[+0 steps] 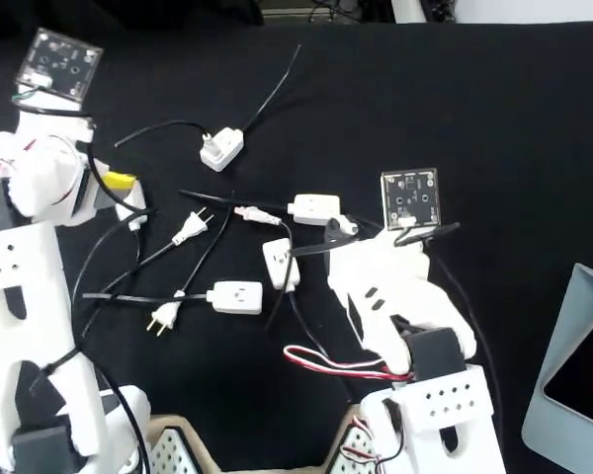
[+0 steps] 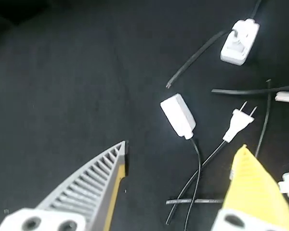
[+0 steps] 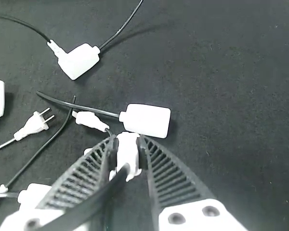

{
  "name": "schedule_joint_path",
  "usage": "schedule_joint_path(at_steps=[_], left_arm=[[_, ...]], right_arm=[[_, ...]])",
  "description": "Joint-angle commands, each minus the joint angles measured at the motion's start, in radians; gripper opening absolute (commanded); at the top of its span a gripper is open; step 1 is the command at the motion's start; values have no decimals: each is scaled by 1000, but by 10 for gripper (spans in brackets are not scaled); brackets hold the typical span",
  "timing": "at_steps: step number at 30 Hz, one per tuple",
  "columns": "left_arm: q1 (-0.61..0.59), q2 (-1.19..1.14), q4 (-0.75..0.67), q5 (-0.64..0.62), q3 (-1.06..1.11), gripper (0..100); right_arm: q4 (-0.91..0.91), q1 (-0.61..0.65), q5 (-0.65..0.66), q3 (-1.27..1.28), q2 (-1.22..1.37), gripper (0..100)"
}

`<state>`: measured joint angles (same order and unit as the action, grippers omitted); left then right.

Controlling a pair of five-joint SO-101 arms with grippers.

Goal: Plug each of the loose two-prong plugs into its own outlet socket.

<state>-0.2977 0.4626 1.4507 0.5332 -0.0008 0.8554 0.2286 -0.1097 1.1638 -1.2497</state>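
**Now: line the held plug up with the socket**

Now we have the right claw (image 3: 126, 143) clamped on a white plug (image 3: 128, 156) near the middle of the table. We cannot see its prongs, so we must judge their facing from the body alone. A socket (image 3: 144, 120) lies just beyond the fingertips, a little farther out. Its slotted face is not plain to us either.

To do this step well, we should turn the plug until the prongs face the slots. We then keep it level with the table and push slowly and straight. The socket lies loose and would likely slide under the push, so the left claw may have to brace it. The left claw (image 2: 183, 149) hangs over the left side of the table, fingers wide apart and holding nothing.

A loose plug (image 1: 190, 227) and a second socket (image 1: 235, 296) lie left of centre, with cords (image 1: 138, 296) crossing between them. We judge these a snag risk.

Everything lies on a black cloth (image 1: 494, 109). A grey tray (image 1: 573, 365) sits at the near right edge.
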Motion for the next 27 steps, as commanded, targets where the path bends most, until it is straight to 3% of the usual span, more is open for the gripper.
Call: schedule_joint_path(at_steps=[1, 9, 16, 19, 27], left_arm=[[-24, 12, -97, 6, 124, 342], [-27, 11, -459, 2, 503, 342], [-51, -83, -655, -95, 596, 342], [-67, -247, -641, -132, 486, 342], [-84, -681, -425, -190, 30, 342]], right_arm=[[-20, -6, 8, -12, -1, 12], [-20, -6, 8, -12, -1, 12], [-20, -6, 8, -12, -1, 12], [-20, -6, 8, -12, -1, 12], [-20, -6, 8, -12, -1, 12]])
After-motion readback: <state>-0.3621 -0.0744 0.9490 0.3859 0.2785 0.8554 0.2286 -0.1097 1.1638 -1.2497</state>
